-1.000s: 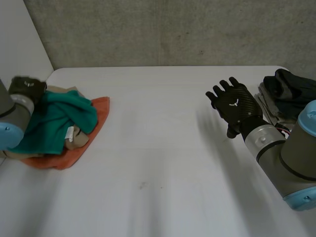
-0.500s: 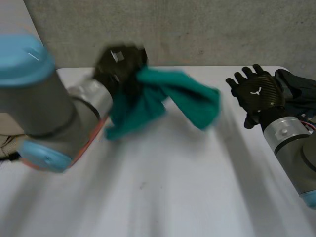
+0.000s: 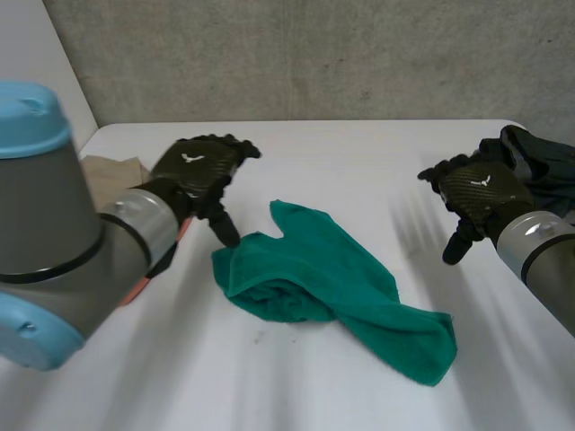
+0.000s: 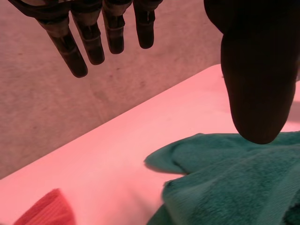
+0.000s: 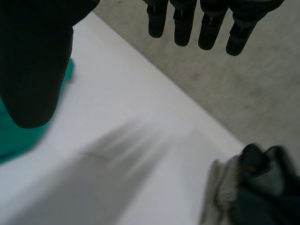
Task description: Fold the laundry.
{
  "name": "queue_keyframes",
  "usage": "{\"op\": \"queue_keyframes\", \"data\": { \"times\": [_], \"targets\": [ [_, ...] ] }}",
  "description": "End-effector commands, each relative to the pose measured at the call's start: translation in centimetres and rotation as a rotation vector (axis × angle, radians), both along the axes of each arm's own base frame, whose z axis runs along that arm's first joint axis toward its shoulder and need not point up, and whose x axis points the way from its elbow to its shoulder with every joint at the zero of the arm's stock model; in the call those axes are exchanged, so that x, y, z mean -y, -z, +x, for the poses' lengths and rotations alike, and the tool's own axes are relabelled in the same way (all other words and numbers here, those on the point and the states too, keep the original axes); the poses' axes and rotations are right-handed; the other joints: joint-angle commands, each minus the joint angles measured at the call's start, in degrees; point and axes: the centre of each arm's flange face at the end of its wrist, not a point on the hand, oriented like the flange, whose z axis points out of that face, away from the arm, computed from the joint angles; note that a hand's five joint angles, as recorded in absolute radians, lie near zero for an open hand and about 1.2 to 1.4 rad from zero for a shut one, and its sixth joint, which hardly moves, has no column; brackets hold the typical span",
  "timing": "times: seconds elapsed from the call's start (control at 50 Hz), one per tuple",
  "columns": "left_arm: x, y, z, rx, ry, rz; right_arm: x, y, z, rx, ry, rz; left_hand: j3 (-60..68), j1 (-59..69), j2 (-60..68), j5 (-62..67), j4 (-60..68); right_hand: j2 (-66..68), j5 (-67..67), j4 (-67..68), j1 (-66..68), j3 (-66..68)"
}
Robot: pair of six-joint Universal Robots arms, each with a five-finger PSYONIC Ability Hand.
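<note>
A green towel [image 3: 332, 287] lies crumpled in the middle of the white table [image 3: 359, 171]. My left hand [image 3: 199, 175] hovers just beside its far-left edge, open, with nothing in it. From the left wrist the fingers [image 4: 89, 37] hang straight and the thumb stands above the green towel [image 4: 234, 178]. My right hand [image 3: 474, 190] is open above the table's right side, well apart from the towel. The right wrist view has its straight fingers [image 5: 206, 23] against the grey concrete beyond the table, with a strip of the green towel [image 5: 18, 140] beside the thumb.
A pile of unfolded laundry, with an orange cloth [image 3: 135, 287] and a beige one [image 3: 112, 168], lies at the left behind my left arm. A stack of dark and grey folded clothes [image 3: 530, 166] sits at the right edge, close to my right hand.
My left hand carried the green towel from the left pile to the table's middle and let it go; the fingers have opened. My right hand drew back to the right.
</note>
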Motion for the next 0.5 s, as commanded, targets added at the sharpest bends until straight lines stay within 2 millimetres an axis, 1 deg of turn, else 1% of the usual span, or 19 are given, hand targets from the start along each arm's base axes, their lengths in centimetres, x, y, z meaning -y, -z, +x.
{"op": "queue_keyframes", "data": {
  "times": [0.02,0.04,0.06,0.14,0.22,0.28,0.34,0.36,0.42,0.44,0.5],
  "targets": [
    [0.9,2.0,3.1,0.036,-0.076,0.068,-1.6,-0.4,0.6,0.034,-0.013,0.167,-0.73,-0.08,-0.41,0.26,-0.10,-2.20,-2.64,-2.31,-2.81,-2.09],
    [0.9,2.5,3.4,0.041,-0.075,0.084,-1.8,-0.2,0.8,0.031,-0.019,0.188,-0.73,-0.08,-0.41,0.26,-0.10,-2.20,-2.64,-2.31,-2.81,-2.09],
    [0.4,3.4,3.5,0.050,-0.055,0.117,-1.8,0.1,0.8,0.028,-0.021,0.200,-0.23,0.42,0.09,0.76,0.40,-2.20,-2.64,-2.31,-2.81,-2.09],
    [-1.0,5.3,3.3,0.060,0.022,0.175,-1.9,1.2,0.9,0.009,-0.022,0.229,0.11,0.76,0.43,1.10,0.74,-2.20,-2.64,-2.31,-2.81,-2.09],
    [-1.4,5.9,2.6,0.031,0.084,0.152,-2.2,1.9,0.8,-0.012,-0.026,0.248,0.11,0.76,0.43,1.10,0.74,-2.20,-2.64,-2.31,-2.81,-2.09],
    [-1.4,6.0,2.0,0.013,0.110,0.117,-2.7,2.7,0.5,-0.044,-0.031,0.268,0.28,0.93,0.60,1.27,0.91,-2.20,-2.64,-2.31,-2.81,-2.09],
    [-2.2,6.0,0.3,-0.003,0.169,0.074,-3.2,3.6,0.2,-0.071,-0.035,0.279,1.62,2.27,1.94,2.61,2.25,-2.20,-2.64,-2.31,-2.81,-2.09],
    [-2.9,6.4,-0.9,-0.005,0.211,0.064,-3.2,3.7,0.1,-0.074,-0.032,0.275,2.62,3.27,2.95,3.62,3.25,-2.20,-2.64,-2.31,-2.81,-2.09],
    [-4.1,6.6,-2.9,-0.011,0.280,0.036,-3.2,4.1,-0.2,-0.084,-0.024,0.251,3.64,4.29,3.97,4.64,4.27,-2.20,-2.64,-2.31,-2.81,-2.09],
    [-4.8,6.7,-4.1,-0.013,0.314,0.028,-3.2,4.2,-0.2,-0.088,-0.024,0.246,3.81,4.46,4.13,4.80,4.44,-2.20,-2.64,-2.31,-2.81,-2.09],
    [-5.8,7.4,-5.7,-0.010,0.368,0.032,-3.5,4.1,-0.4,-0.102,-0.024,0.224,4.14,4.79,4.47,5.14,4.77,-2.20,-2.64,-2.31,-2.81,-2.09]
  ]
}}
